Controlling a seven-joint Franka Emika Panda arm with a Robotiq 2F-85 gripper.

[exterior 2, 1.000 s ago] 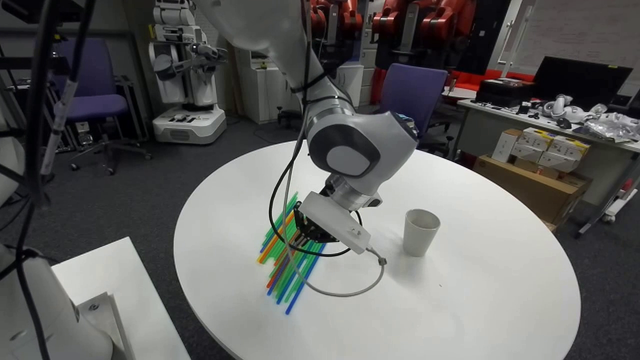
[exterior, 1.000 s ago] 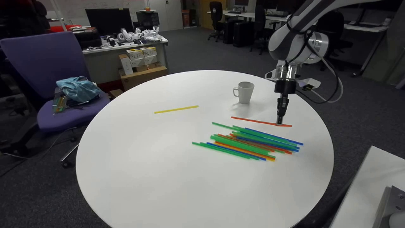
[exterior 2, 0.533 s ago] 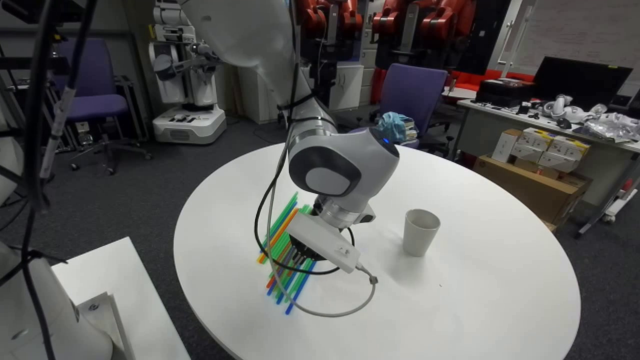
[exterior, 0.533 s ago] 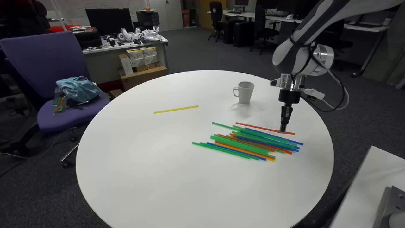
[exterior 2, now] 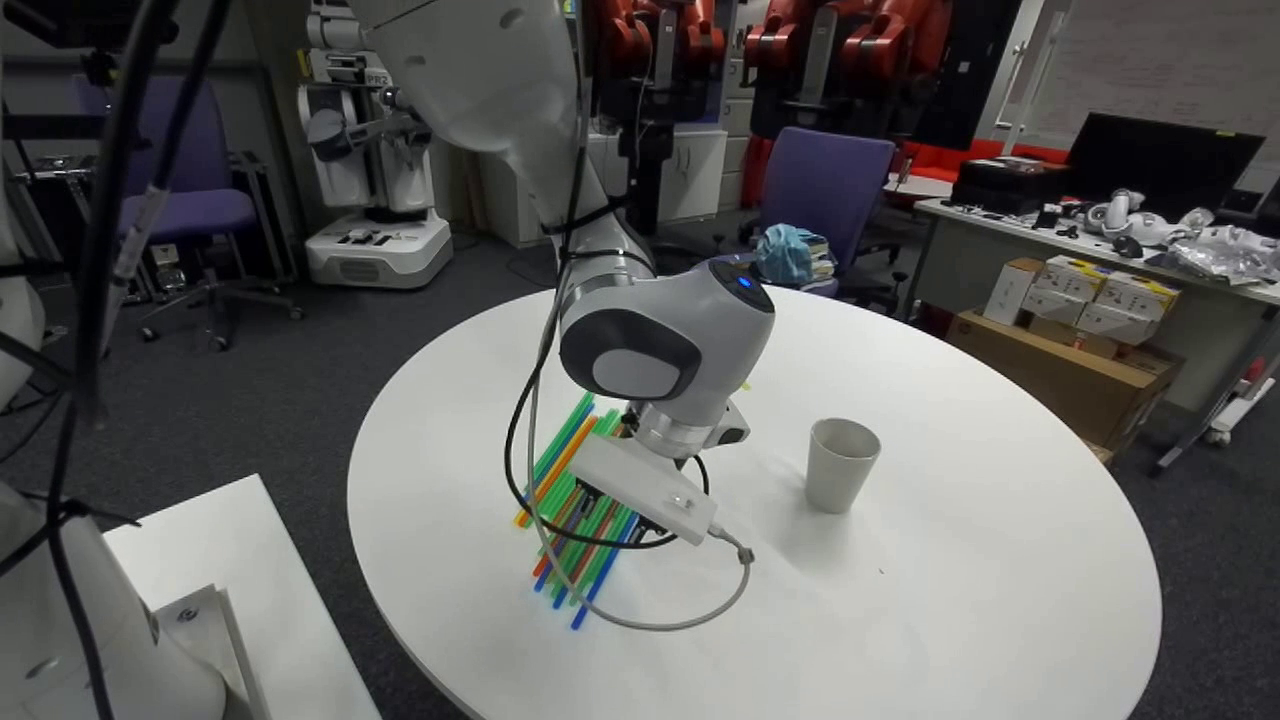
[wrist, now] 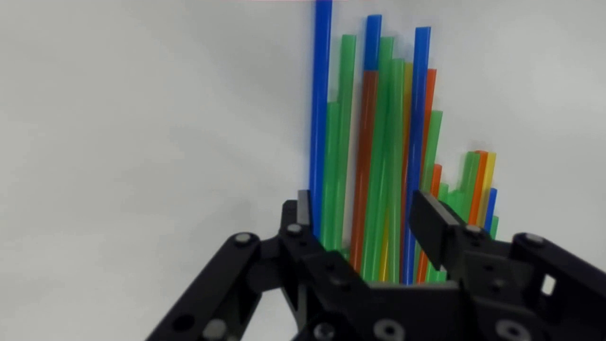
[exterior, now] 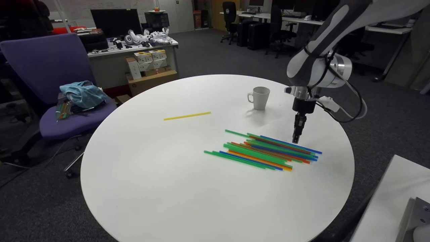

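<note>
The pile of straws lies flat on the round white counter, its green, blue, red, orange and yellow lengths running roughly alongside each other, some overlapping. Along 1 long edge of the pile, a red straw lies over an inner blue straw, whose end sticks out past it. At that same edge of the pile, the gripper points downward, its 2 fingers standing apart. In the wrist view the red straw and several others show between them; whether the fingers touch any straw cannot be told. The outermost blue straw runs just inside 1 finger. Above the pile, the grey and white robot arm reaches down to the gripper.

Near the pile, on the side of that edge, a pale mug stands upright, visible in both exterior views. Well apart from the pile, a lone yellow straw lies on the counter at a different slant. Far beyond the pile, past the counter's rim, an exterior view shows a purple chair with a blue cloth on its seat and a black monitor.
</note>
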